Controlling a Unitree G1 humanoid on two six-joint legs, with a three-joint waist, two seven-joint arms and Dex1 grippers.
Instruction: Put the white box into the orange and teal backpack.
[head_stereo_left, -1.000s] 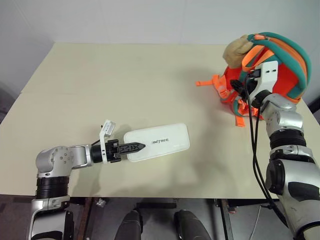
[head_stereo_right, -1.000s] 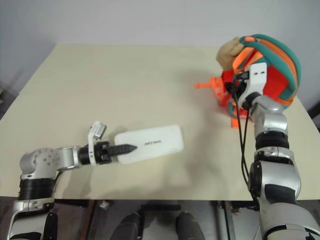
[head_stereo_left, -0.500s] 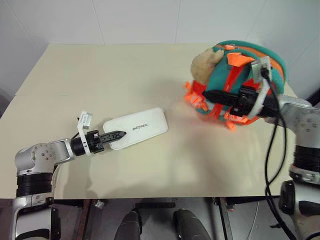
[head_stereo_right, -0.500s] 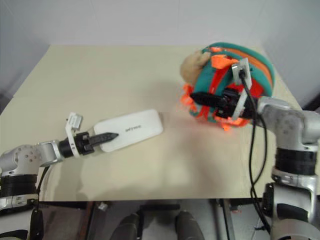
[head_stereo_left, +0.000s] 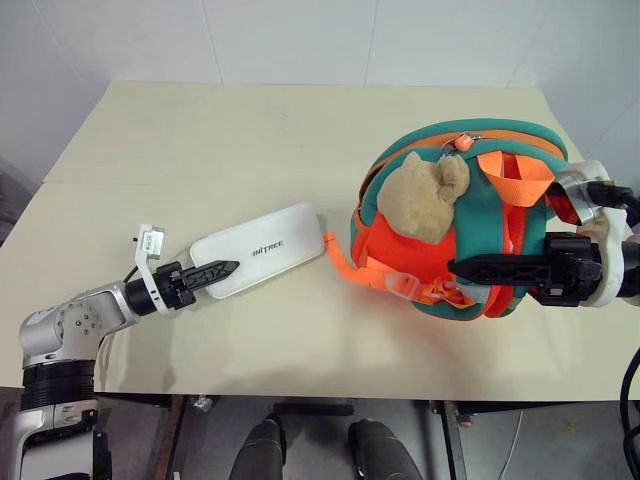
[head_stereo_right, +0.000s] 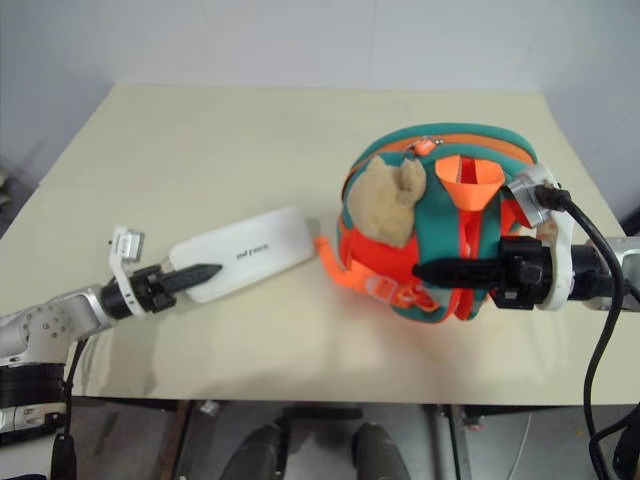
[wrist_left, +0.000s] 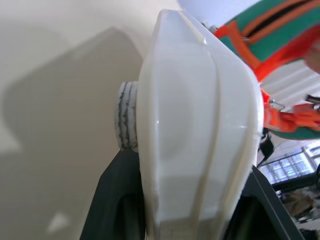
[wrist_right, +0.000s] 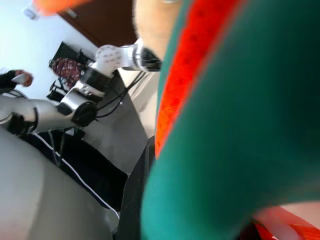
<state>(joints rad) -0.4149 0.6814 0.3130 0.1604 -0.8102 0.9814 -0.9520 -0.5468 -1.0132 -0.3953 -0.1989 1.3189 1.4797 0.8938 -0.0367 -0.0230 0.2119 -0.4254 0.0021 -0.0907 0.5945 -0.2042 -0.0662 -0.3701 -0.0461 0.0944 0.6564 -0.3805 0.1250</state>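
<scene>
The flat white plastic box with rounded corners (head_stereo_left: 258, 250) is pinched at its near end by the left gripper (head_stereo_left: 210, 272). Just beyond its far end, the bright orange and teal fabric backpack (head_stereo_left: 455, 230) hangs clamped in the right gripper (head_stereo_left: 478, 268). The box is not yet inside; insertion remains.

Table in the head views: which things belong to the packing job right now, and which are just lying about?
Job:
- white box, one end clamped by the left gripper
- orange and teal backpack, plush animal attached, held by the right gripper

Lying about:
- nothing loose on the table
</scene>
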